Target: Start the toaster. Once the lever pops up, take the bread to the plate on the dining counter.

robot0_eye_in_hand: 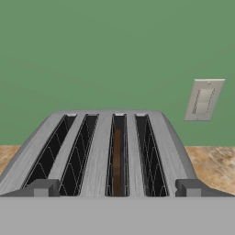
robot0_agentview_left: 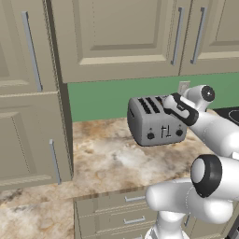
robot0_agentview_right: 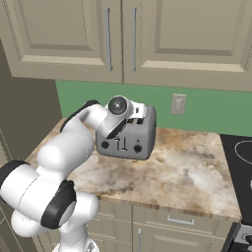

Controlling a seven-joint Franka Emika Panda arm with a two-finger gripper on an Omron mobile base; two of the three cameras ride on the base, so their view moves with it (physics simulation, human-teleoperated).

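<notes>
The toaster (robot0_agentview_left: 156, 121) is sitting on the marbled worktop (robot0_agentview_left: 107, 161), close to the back edge where the green wall (robot0_agentview_left: 102, 98) begins, with its knobs and levers facing the front edge. In the left base view the gripper (robot0_agentview_left: 173, 103) is hovering just above the toaster's top, toward its front right corner; in the right base view the hand is sitting over the toaster's (robot0_agentview_right: 129, 133) near top edge, partly covering the slots. The hand view is looking along the top of the toaster (robot0_eye_in_hand: 98, 151) toward the wall, and the two dark fingertips (robot0_eye_in_hand: 42, 188) are standing wide apart, one at each outer side of the four slots, so the jaws are spread fully and gripping nothing. The bread (robot0_eye_in_hand: 117, 160) is sitting down inside the third slot from the left in the hand view, showing as a thin brown strip between the wire guides, roughly midway between the fingertips and slightly ahead of them. A wall socket (robot0_eye_in_hand: 204, 99) is showing on the green wall behind the toaster, off to its right.
</notes>
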